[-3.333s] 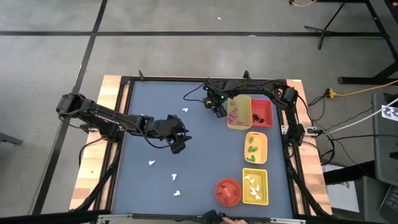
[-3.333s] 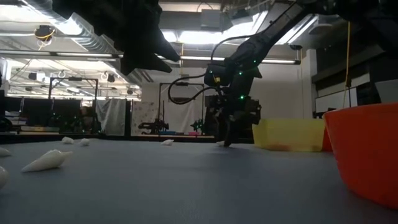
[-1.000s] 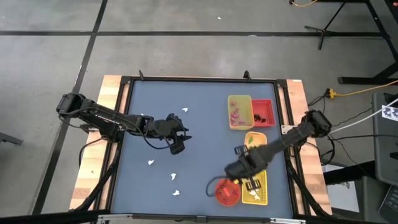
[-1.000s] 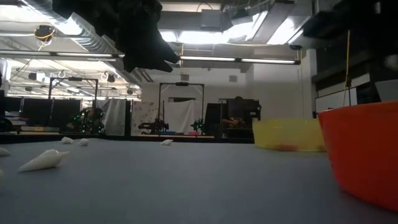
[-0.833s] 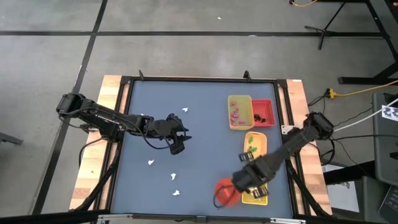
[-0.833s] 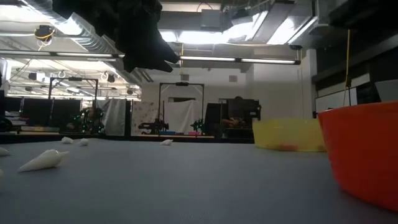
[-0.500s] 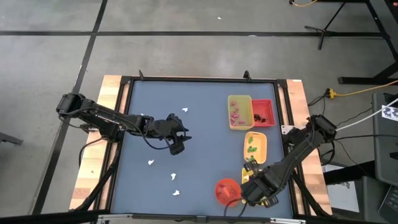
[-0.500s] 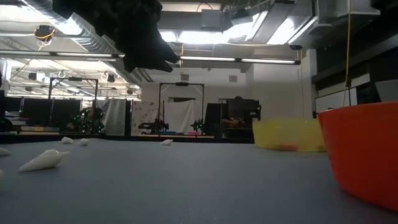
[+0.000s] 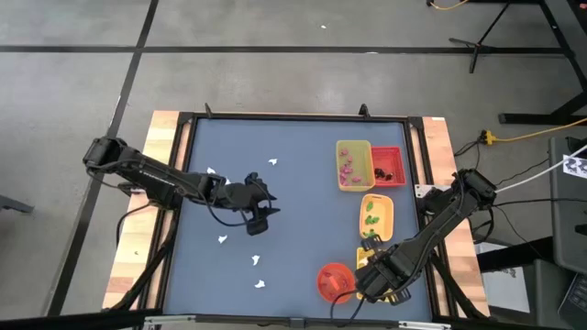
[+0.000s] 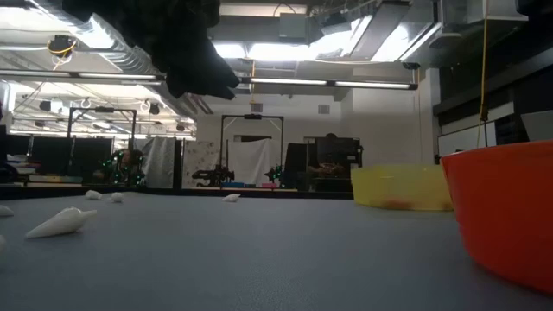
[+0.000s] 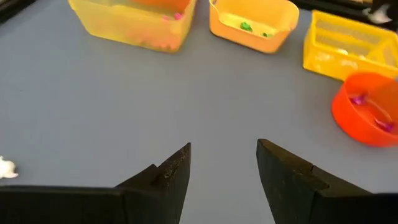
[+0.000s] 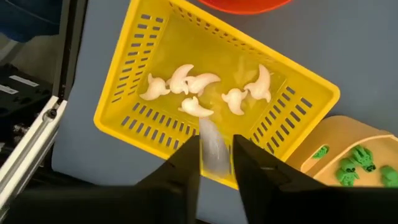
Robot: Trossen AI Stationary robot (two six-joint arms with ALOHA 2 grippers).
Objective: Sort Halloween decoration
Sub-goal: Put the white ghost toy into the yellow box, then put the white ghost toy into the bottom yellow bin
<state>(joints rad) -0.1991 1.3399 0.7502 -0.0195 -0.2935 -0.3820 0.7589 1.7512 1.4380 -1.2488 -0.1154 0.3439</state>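
Note:
My right gripper [image 9: 379, 280] hangs over the yellow slotted basket [image 12: 134, 68] at the table's near right, fingers pointing down and a little apart. A blurred white ghost piece [image 12: 211, 134] shows between its fingertips. Several white ghosts [image 12: 186, 81] lie on the basket's floor. More white ghosts [image 9: 223, 240] lie loose on the blue mat at the left. My left gripper [image 11: 224, 163] stands open over bare mat near the table's middle [image 9: 259, 220], with nothing between its fingers. My right gripper's fingers [image 12: 186, 168] stand on either side of the blurred white ghost piece, coming from above. The piece is above the basket's floor. Whether the fingers touch it, I cannot tell.
A yellow tray [image 9: 353, 165] with pink bits and a red tray [image 9: 386, 166] with dark bits stand at the far right. An orange tray [image 9: 377, 216] holds green bits. A red-orange bowl [image 9: 334, 281] with pink bits sits left of the basket.
My right gripper has swung toward the table's near right corner, from beside the yellow tray to above the yellow basket, and has kept still there for the last half second.

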